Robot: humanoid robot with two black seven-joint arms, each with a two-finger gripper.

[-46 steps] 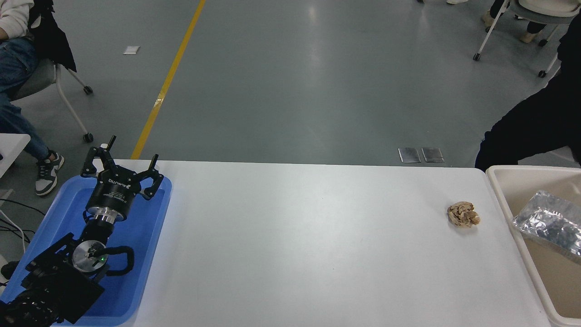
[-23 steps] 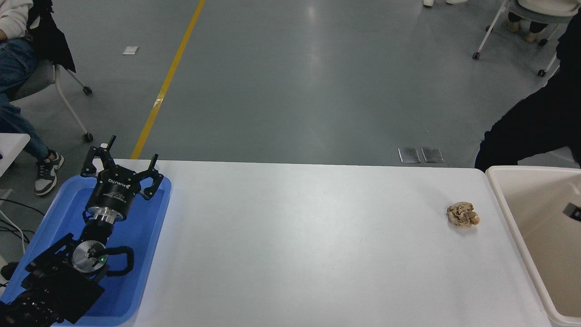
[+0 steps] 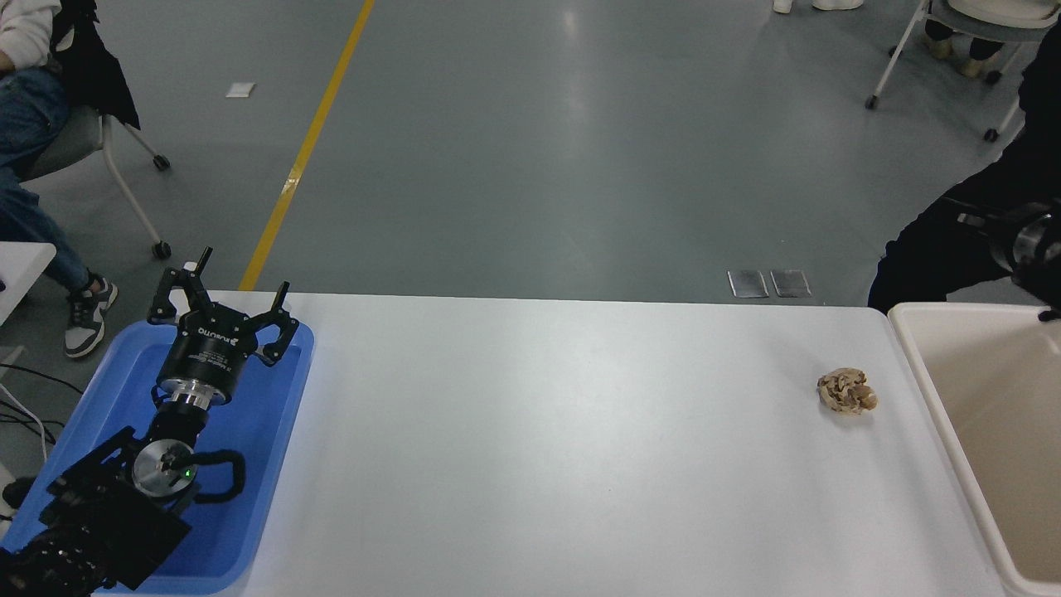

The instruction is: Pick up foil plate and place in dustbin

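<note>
The foil plate is out of view; none of it shows on the table or in the visible part of the bin. The dustbin (image 3: 920,348), cream-beige with a thick rim, stands at the table's right end, cut off by the picture's edge. Its visible inner walls are bare. Part of my right arm (image 3: 1024,239), black with a silver ring, shows at the right edge above the bin's far rim. Its gripper is mostly cut off by the edge. My left gripper (image 3: 222,303) is parked at the lower left over the blue tray, open and empty.
A small crumpled beige-brown paper ball (image 3: 846,391) lies on the white table (image 3: 539,431) near the bin. The shallow blue tray (image 3: 265,431) sits at the table's left end. A dark-clothed person (image 3: 937,249) is behind the far right corner. Another person sits at far left.
One second ago the foil plate lay tilted inside the bin at the right edge; it has since dropped out of view. My right arm's wrist has risen into view above the bin's far rim.
</note>
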